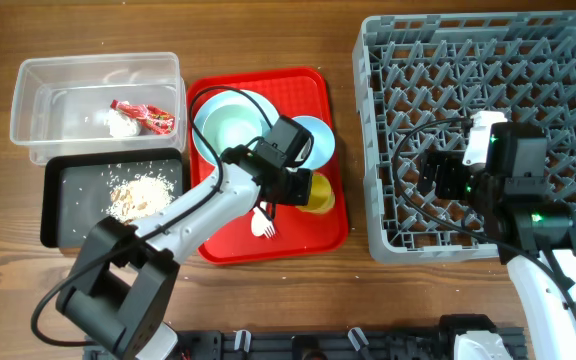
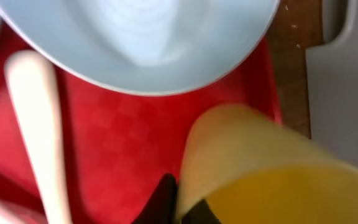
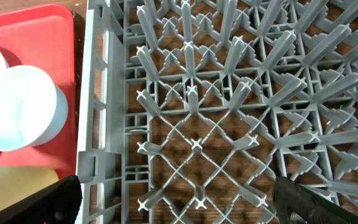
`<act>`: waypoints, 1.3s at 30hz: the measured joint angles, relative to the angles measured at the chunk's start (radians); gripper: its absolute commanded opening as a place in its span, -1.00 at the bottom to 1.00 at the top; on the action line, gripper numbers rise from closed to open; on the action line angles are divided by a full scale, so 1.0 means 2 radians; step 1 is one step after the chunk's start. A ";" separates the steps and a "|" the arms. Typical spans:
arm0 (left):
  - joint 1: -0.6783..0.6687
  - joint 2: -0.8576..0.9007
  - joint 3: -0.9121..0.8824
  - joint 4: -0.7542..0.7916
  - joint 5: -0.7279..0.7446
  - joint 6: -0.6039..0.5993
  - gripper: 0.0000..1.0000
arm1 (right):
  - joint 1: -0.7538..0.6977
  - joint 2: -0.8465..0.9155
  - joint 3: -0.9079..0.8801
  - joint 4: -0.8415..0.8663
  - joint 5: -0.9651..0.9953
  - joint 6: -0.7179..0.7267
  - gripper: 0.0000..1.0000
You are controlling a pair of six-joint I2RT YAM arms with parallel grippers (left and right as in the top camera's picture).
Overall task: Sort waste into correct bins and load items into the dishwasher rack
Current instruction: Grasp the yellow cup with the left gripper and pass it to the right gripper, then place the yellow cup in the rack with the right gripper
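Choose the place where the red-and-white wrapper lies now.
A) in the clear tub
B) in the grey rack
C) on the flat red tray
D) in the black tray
A: the overhead view shows the wrapper inside the clear tub, next to a small white wad, while the black tray below it holds only the crumbs.

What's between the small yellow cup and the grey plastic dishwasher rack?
Only the raised rim of the flat red tray and a strip of bare wooden table separate the small yellow cup from the grey grid rack, clearest in the overhead view.
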 measured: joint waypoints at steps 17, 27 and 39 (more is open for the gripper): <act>0.157 -0.066 -0.002 0.313 0.523 -0.195 -0.92 | 0.001 0.108 0.003 0.133 -0.559 -0.118 1.00; 0.123 -0.066 -0.002 0.313 0.542 -0.217 -0.92 | 0.001 0.120 0.003 0.272 -0.695 -0.065 0.59; 0.123 -0.066 -0.002 0.307 0.546 -0.204 0.34 | 0.001 0.121 0.003 0.274 -0.635 -0.040 -0.07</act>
